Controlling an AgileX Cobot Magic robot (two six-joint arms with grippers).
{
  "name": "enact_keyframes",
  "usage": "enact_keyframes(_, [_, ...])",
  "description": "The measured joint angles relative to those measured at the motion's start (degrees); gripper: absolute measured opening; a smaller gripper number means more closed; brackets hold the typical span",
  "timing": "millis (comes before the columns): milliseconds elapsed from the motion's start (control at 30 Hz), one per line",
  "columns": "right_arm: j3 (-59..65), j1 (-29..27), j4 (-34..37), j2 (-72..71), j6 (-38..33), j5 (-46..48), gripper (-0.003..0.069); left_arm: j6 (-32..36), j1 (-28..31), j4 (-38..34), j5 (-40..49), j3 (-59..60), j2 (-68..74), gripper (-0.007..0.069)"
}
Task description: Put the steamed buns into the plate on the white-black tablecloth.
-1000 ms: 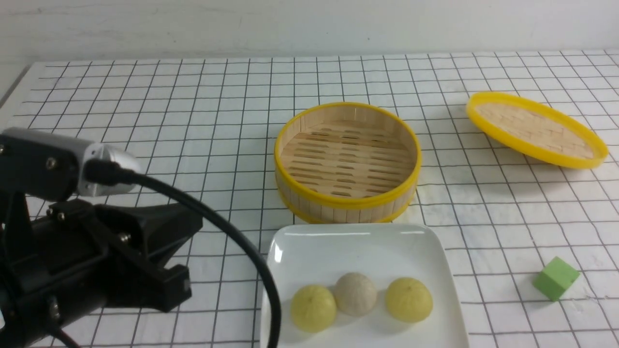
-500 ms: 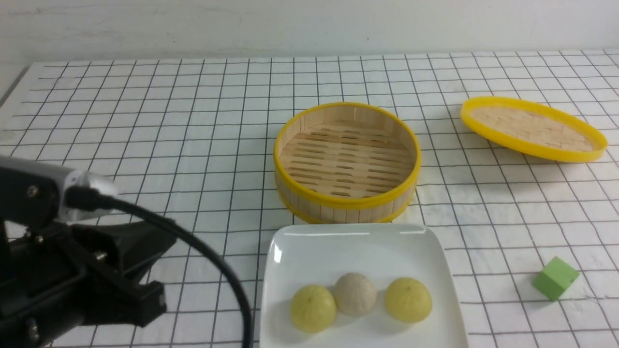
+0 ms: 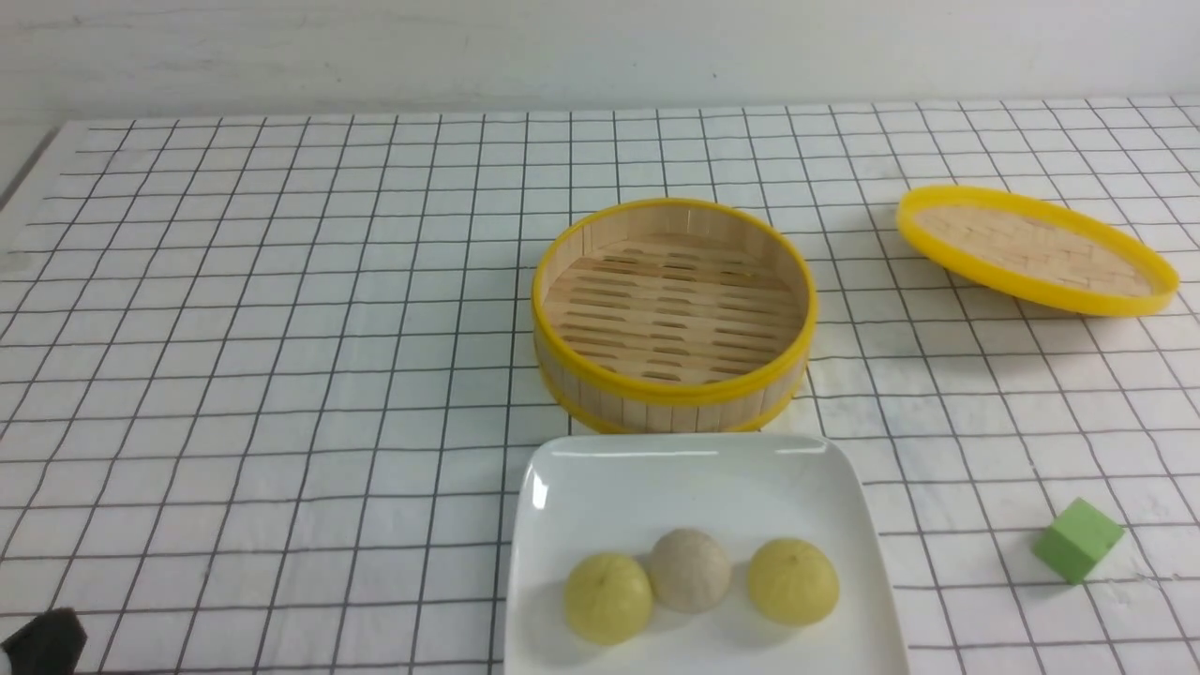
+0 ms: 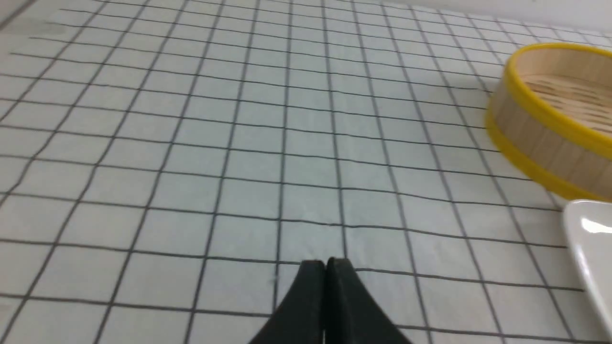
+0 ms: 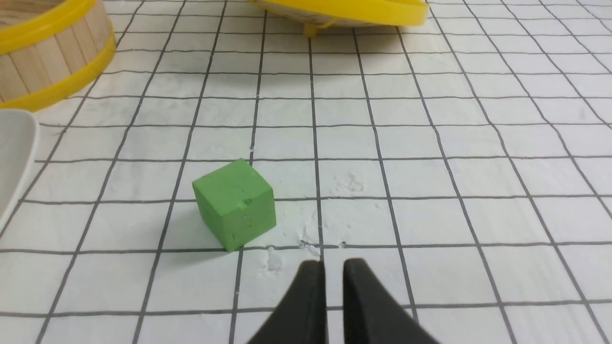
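Holding nothing, my left gripper (image 4: 325, 267) has its fingertips pressed together over bare tablecloth (image 4: 239, 143), with the steamer basket (image 4: 554, 114) and a corner of the plate (image 4: 590, 248) off to one side. My right gripper (image 5: 333, 270) shows a narrow slit between its tips and has nothing between them; it hangs over the cloth just beside the green cube (image 5: 235, 209), not touching it.

In the front view, the 3 steamed buns (image 3: 692, 570) sit in a row on the near part of the plate (image 3: 694, 469): 2 pale yellow ones flank 1 off-white bun, the left yellow one touching it. The steamer basket (image 3: 673, 314) just behind the plate is empty, and its lid (image 3: 1036, 248) lies tilted well apart to the right.

I judge the task done: all 3 buns are on the plate and none remains in the basket or on the cloth. Nothing looks left except parking my arms.
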Motion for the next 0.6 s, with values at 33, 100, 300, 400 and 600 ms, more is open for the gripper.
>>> enact_keyframes(33, [0.00,0.00,0.00,0.00,0.00,0.00,0.0087,0.00,1.81,0.39,0.02,1.59,-2.03,0.0022])
enact_keyframes(100, [0.00,0.00,0.00,0.00,0.00,0.00,0.0090,0.06,3.60,1.04,0.37,3.10,-4.50,0.0024])
enact_keyframes(300, [0.00,0.00,0.00,0.00,-0.13,0.00,0.0097,0.06,4.55,2.60,3.33,3.33,-5.39,0.0031])
enact_keyframes(400, [0.00,0.00,0.00,0.00,-0.13,0.00,0.0100,0.11,4.55,2.78,4.73,3.33,-5.39,0.0034])
enact_keyframes(600, [0.00,0.00,0.00,0.00,-0.13,0.00,0.0108,0.11,4.55,2.83,4.90,3.28,-5.39,0.0034])
